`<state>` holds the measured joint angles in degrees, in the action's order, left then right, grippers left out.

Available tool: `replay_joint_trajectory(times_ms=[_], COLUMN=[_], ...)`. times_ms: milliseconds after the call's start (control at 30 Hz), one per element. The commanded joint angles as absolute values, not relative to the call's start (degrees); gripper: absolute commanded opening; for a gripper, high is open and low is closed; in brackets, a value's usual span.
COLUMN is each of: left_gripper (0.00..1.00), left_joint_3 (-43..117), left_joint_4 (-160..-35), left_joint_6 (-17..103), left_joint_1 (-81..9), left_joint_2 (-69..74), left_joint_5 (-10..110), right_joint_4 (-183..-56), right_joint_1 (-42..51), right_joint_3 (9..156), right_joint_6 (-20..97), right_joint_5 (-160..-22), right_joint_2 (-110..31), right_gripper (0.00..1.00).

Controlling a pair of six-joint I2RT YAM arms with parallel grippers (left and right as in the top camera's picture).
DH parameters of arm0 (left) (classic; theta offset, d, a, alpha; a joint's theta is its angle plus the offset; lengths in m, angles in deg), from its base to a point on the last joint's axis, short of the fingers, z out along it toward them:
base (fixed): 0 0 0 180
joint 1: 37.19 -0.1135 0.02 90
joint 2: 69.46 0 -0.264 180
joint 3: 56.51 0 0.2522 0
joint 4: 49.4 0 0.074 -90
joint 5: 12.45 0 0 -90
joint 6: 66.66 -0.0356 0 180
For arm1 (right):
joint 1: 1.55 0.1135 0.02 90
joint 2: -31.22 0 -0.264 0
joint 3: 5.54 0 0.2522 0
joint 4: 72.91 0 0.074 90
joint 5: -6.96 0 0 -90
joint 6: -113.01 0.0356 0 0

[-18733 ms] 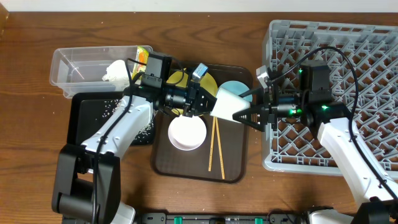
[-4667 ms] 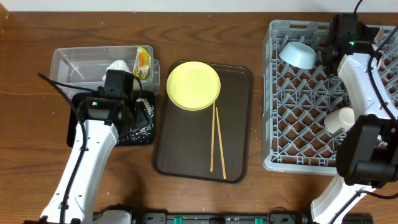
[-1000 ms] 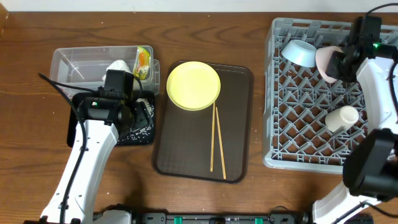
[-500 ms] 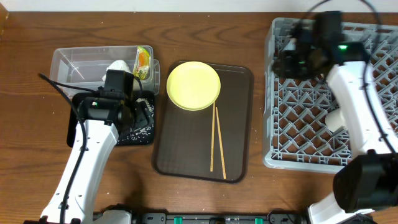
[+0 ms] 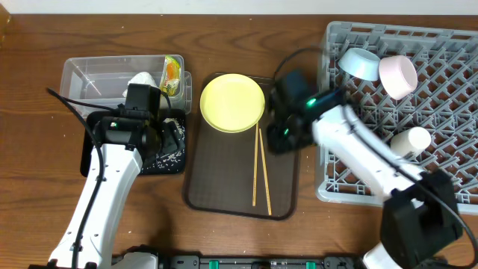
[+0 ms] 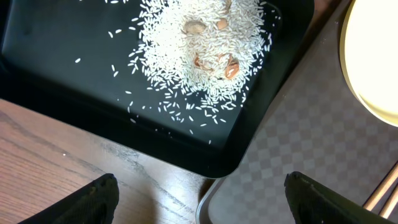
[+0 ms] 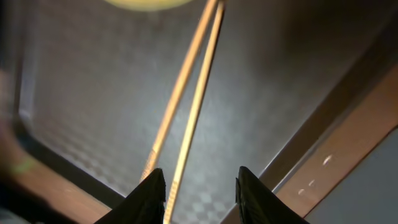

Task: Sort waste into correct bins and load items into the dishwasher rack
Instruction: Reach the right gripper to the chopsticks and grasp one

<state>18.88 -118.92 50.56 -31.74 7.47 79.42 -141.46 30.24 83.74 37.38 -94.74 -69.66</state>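
Note:
The yellow plate and the chopsticks lie on the dark brown tray. My right gripper hovers over that tray's right side, blurred. In the right wrist view it is open, the chopsticks running below between its fingers. The grey rack holds the blue bowl, the pinkish bowl and the pale cup. My left gripper is open and empty above the black tray's corner, near the rice.
The clear tub at the back left holds the white napkin and the wrapper. The black tray lies in front of it. The brown tray's edge lies right beside the black tray.
My right arm has swung from the rack's back left down to the brown tray, leaving the pinkish bowl in the rack beside the blue bowl. The left arm has moved from over the brown tray to the black tray.

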Motion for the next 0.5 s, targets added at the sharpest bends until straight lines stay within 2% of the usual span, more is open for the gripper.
replay_joint_trajectory(times_ms=[0,267,467], left_gripper=[0.88,0.88,0.88], left_joint_3=[19.4,19.4,19.4], left_joint_4=[-119.3,-119.3,-119.3], left_joint_6=[51.1,51.1,51.1], left_joint_1=[-31.9,-31.9,-31.9], left_joint_2=[7.4,7.4,7.4], left_joint_5=[79.8,79.8,79.8], right_joint_4=[-139.7,-131.6,-128.6], right_joint_1=[34.8,42.0,44.0], right_joint_3=[79.2,70.6,67.0], right_joint_6=[41.9,47.2,49.7], right_joint_5=[-87.7,-87.7,-87.3], right_joint_2=[-70.2,-70.2,-70.2], right_gripper=[0.38,0.38,0.37])
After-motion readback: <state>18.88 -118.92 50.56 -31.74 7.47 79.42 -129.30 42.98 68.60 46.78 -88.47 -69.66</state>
